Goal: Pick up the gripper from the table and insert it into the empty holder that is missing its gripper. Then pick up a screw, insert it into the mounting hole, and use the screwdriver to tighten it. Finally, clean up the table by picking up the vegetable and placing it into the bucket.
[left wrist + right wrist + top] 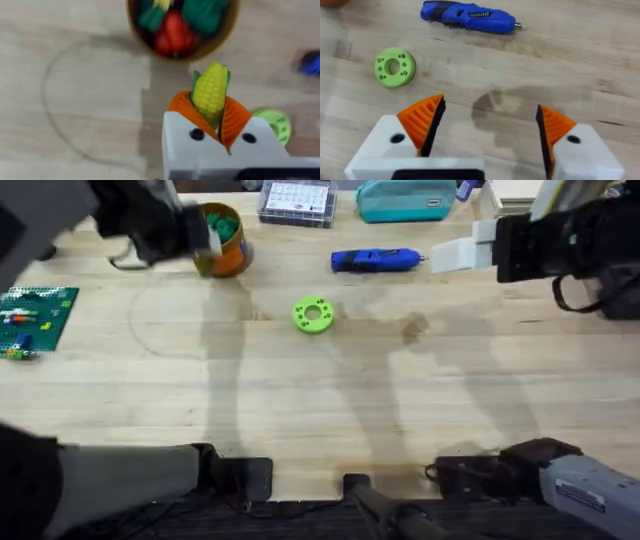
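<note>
Left wrist view is showing the left hand gripping the vegetable, a small yellow corn piece with green leaves, between its orange pads. The corn is standing upright between the pads and is hanging over the wooden surface, just short of the bucket. Beyond it the orange bucket is sitting on the surface with red and green toy pieces inside. A green ring-shaped disc is lying on the surface beside the hand.

Right wrist view is showing the right hand spread wide with nothing between its orange pads, hanging above bare wood. Farther away the green disc is lying flat, and beyond it the blue screwdriver is lying on its side, well apart from the disc.

Overhead view is showing the disc near the middle of the surface, with the screwdriver behind it and the bucket at the far left, where the left arm is reaching close to it.
</note>
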